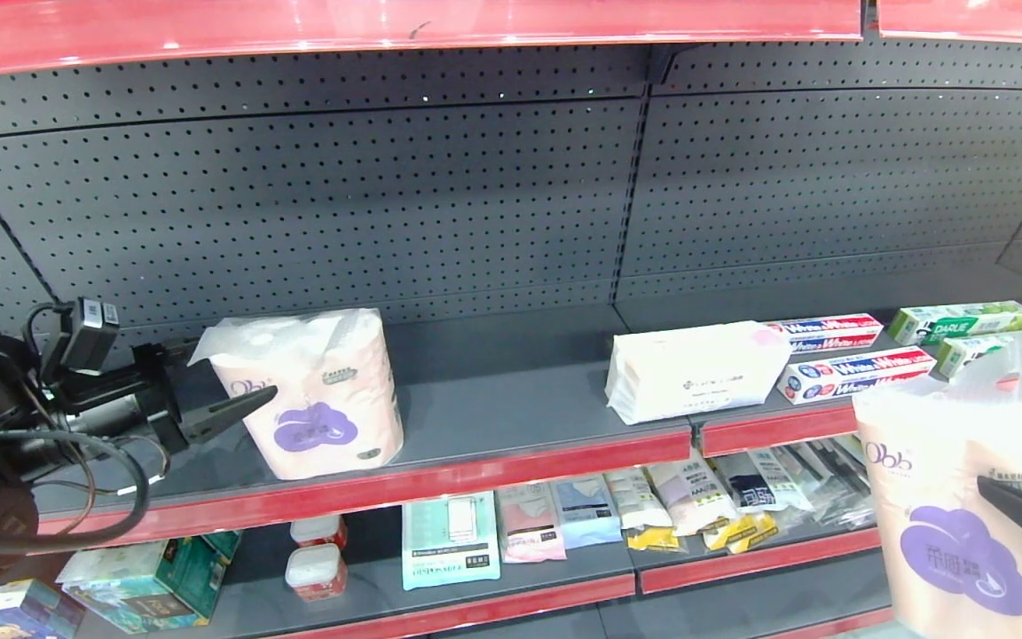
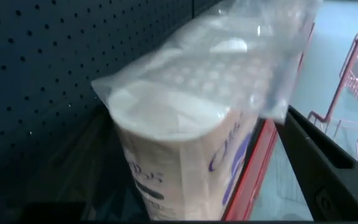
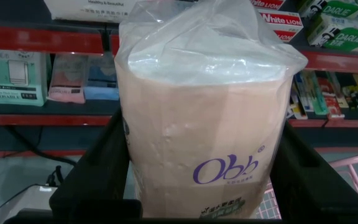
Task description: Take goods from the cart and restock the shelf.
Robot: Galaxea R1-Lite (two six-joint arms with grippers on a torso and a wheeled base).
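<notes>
Because the roll pack (image 1: 955,497) seems soft, light and slippery, our right gripper (image 3: 207,186) clamps its sides, while our left gripper (image 2: 197,180) stands wide around the shelved pack (image 1: 316,390).

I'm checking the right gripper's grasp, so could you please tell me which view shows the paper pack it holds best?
The right wrist view: the held pack sits centred between the right gripper's fingers. The head view catches it at the corner, cut off by the edge. The left wrist view faces the shelf pack instead.
</notes>
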